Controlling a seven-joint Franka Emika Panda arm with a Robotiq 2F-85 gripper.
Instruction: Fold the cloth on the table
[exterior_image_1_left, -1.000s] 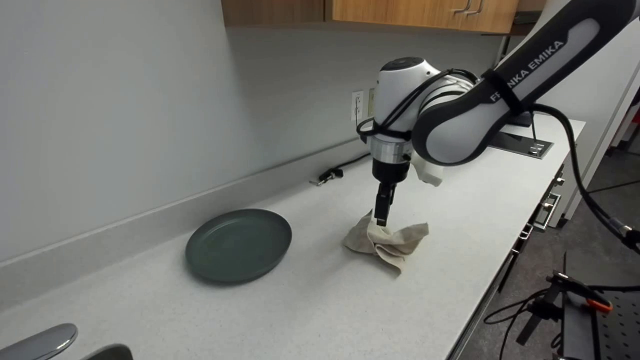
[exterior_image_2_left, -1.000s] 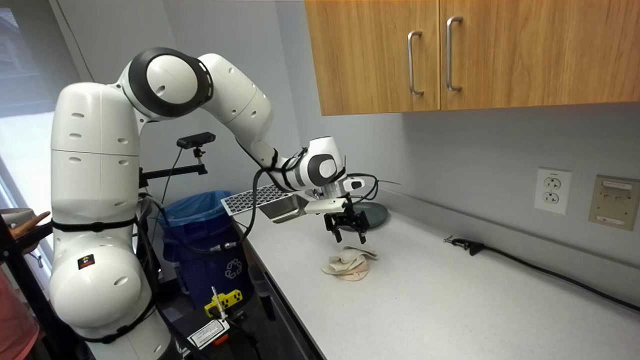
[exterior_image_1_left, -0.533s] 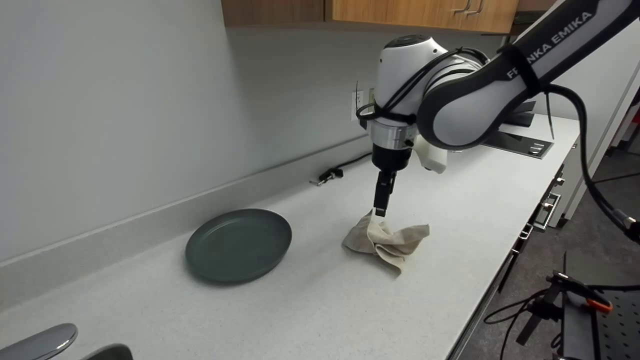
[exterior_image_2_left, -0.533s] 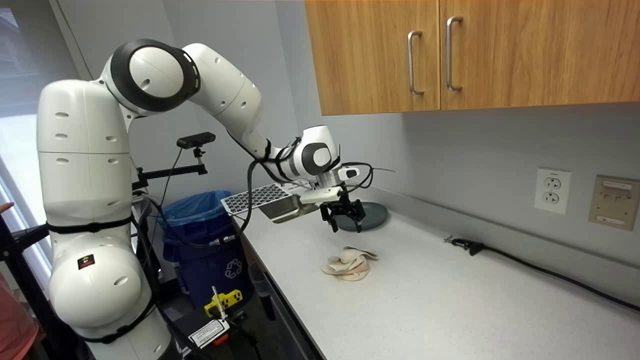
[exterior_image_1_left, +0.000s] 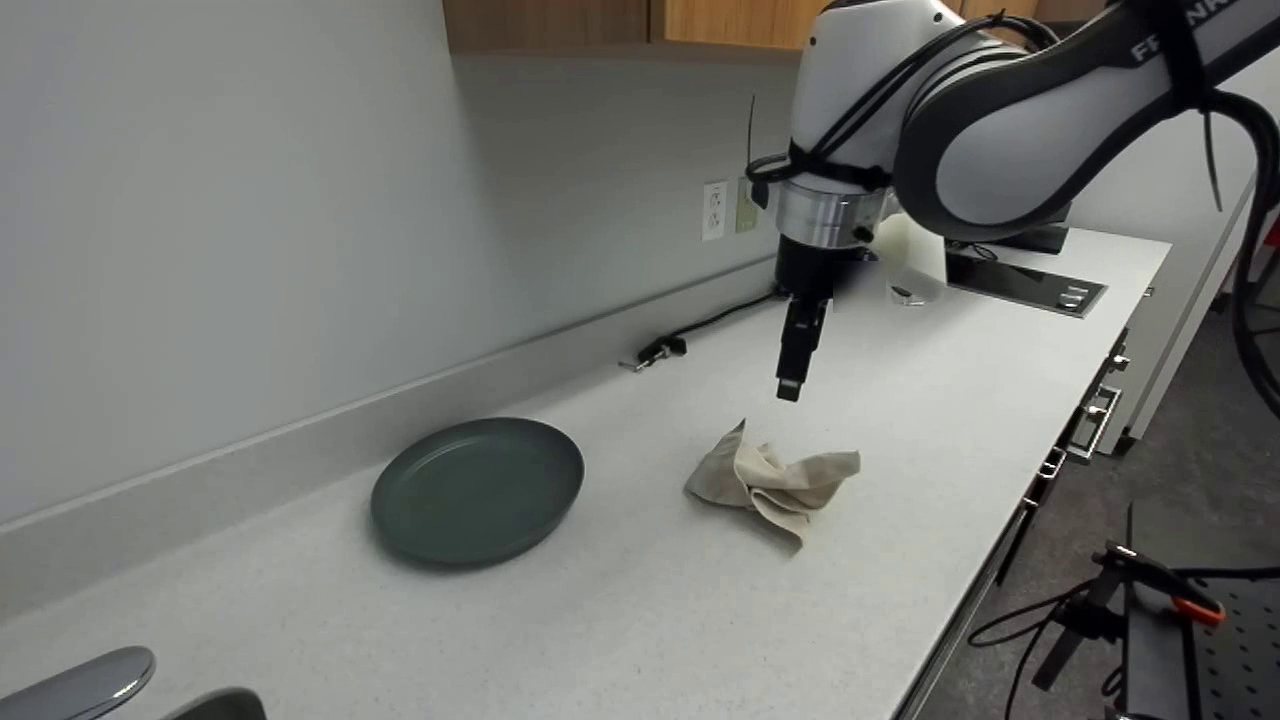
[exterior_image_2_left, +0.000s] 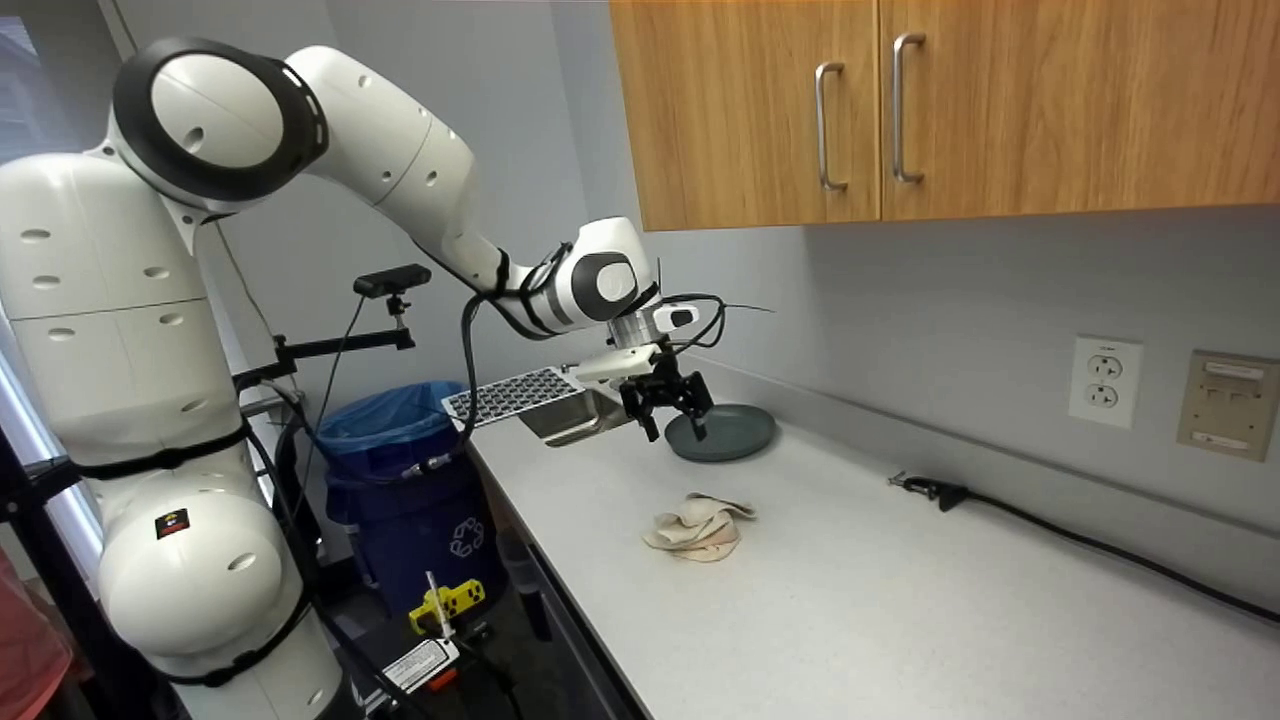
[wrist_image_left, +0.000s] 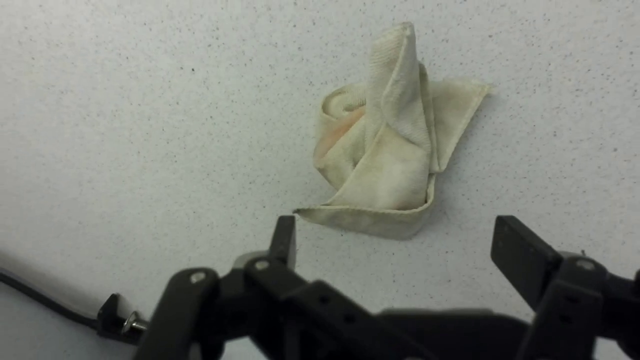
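Note:
A small beige cloth lies crumpled on the white counter, with loose folds and corners sticking out. It shows in both exterior views (exterior_image_1_left: 775, 490) (exterior_image_2_left: 697, 530) and in the wrist view (wrist_image_left: 395, 155), where a pinkish patch is visible on one fold. My gripper (exterior_image_1_left: 790, 390) is black and points down, held above the counter and apart from the cloth. It also shows in an exterior view (exterior_image_2_left: 676, 432). In the wrist view the fingers (wrist_image_left: 395, 235) are wide apart with nothing between them, and the cloth lies beyond the fingertips.
A dark green plate (exterior_image_1_left: 478, 490) (exterior_image_2_left: 740, 435) lies on the counter by the wall. A clamp with a black cable (exterior_image_1_left: 662, 348) (exterior_image_2_left: 935, 490) (wrist_image_left: 115, 320) sits along the backsplash. A sink (exterior_image_2_left: 570, 418) is at the far end. Wooden cabinets (exterior_image_2_left: 750, 110) hang above.
My gripper has risen from just above the cloth and shifted, to the right in one exterior view and left in the other. The cloth has not visibly moved.

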